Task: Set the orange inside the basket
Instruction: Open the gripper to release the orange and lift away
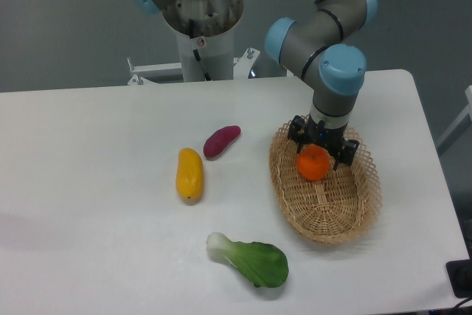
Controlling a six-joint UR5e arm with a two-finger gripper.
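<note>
The orange (313,163) is a small round bright-orange fruit at the fingertips of my gripper (318,154), in the back part of the basket. The basket (324,215) is a large oval tan wicker one with a lattice rim, on the right side of the white table. The gripper points straight down and its black fingers sit right at the orange. I cannot tell whether the orange rests on the basket floor or hangs just above it.
An elongated yellow-orange fruit (189,173) and a purple sweet potato (221,140) lie left of the basket. A green bok choy (251,260) lies near the front edge. The robot base (199,16) stands behind the table.
</note>
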